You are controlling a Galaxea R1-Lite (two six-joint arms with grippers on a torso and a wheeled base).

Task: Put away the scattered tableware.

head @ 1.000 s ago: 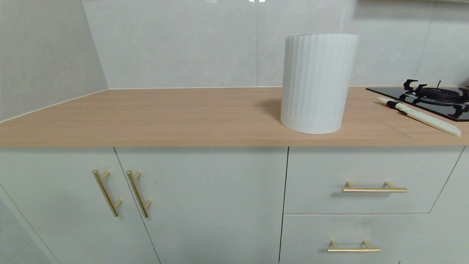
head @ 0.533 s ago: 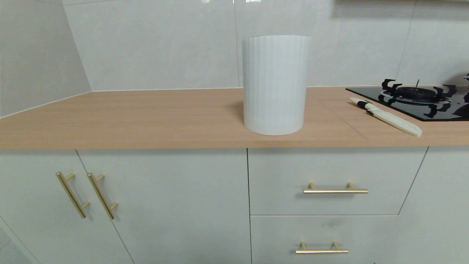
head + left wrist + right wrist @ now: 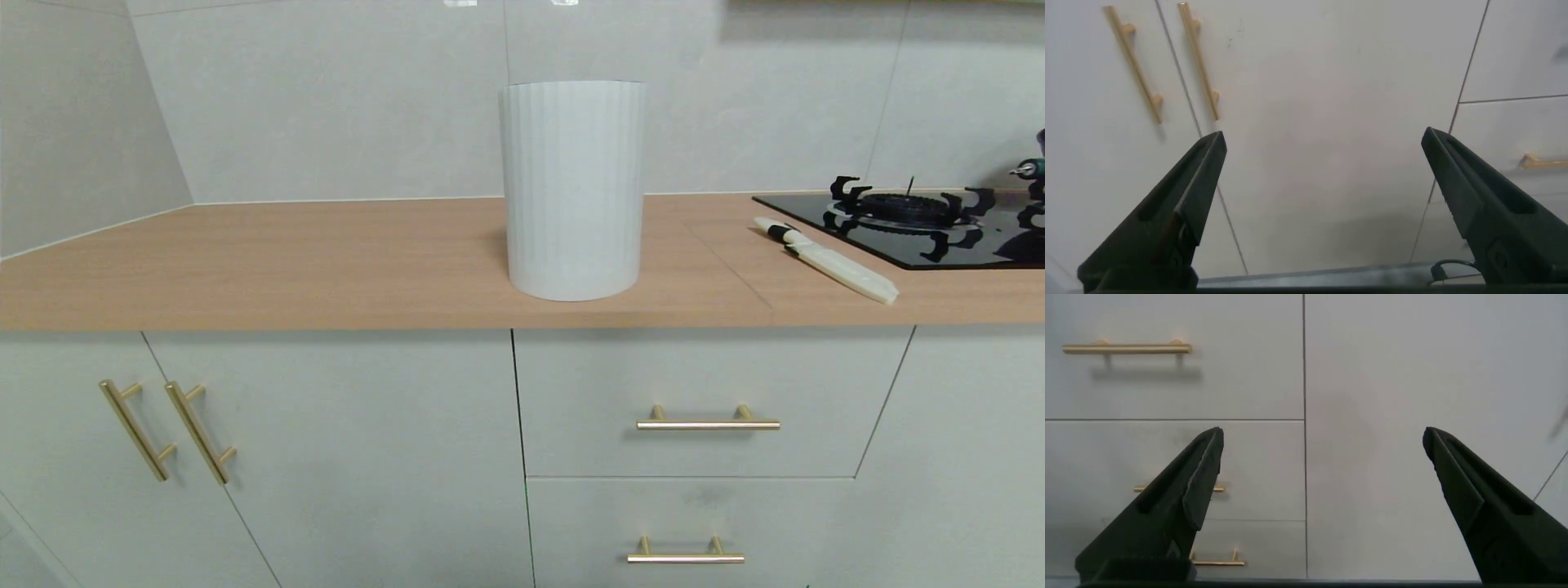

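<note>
A slim cream knife with a black band (image 3: 824,261) lies flat on the wooden countertop (image 3: 286,261). It is just beside the black glass hob (image 3: 922,237) and apart from the tall white ribbed cylindrical holder (image 3: 571,188) standing near the front edge. The left gripper (image 3: 1321,140) and right gripper (image 3: 1323,434), jaws wide and empty, face pale cabinet fronts (image 3: 1331,98) with brass handles.

No text, number, label or sign can be read. The white ribbed cylindrical container (image 3: 571,188) on the wooden surface (image 3: 326,261) has a plain wall. The dark band on the cream-coloured knife (image 3: 826,263), which lies beside the black glass hob (image 3: 988,253), is too small to tell whether it carries print.
</note>
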